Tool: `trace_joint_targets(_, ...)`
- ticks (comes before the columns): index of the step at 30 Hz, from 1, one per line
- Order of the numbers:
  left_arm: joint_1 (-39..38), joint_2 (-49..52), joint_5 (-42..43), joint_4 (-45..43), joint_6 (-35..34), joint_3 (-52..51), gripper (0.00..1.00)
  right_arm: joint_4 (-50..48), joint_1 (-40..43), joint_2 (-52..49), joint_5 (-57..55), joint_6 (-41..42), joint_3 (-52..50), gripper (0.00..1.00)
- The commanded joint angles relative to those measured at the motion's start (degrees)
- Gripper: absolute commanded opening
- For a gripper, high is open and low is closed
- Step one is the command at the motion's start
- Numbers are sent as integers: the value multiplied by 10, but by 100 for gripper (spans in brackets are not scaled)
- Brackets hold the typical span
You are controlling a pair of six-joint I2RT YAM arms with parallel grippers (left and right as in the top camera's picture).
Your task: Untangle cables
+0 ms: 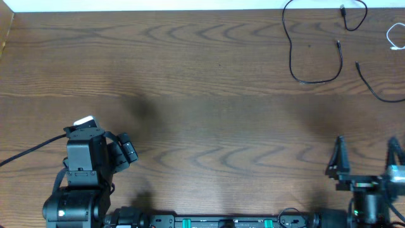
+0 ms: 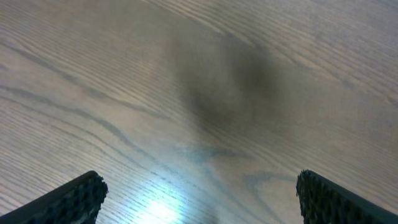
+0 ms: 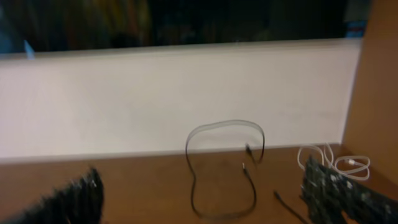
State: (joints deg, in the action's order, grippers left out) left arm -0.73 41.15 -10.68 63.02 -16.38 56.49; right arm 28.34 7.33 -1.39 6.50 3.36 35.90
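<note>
Apparently little remains: beyond the right gripper (image 1: pixel 367 151), the black cables (image 1: pixel 291 57) and white cable (image 1: pixel 390 37) lie apart (both it and the left gripper (image 2: pixel 199 186) gape empty).

The left arm (image 1: pixel 82 164) is folded at the near left, and the left tool (image 2: pixel 199 186) faces downward with its fingers spread wide. The right arm (image 1: pixel 370 196) sits near right, and the right tool (image 1: pixel 367 153) points far, fingers wide apart and holding nothing.
</note>
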Motion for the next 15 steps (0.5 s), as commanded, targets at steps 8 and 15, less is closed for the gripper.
trace_joint_targets(8,3,0,-5,2,9,11,98,-222,5,7,91,35,-185,99)
trace_joint_targets(15,3,0,-5,2,9,11,97,-325,5,7,124,50,-266,99)
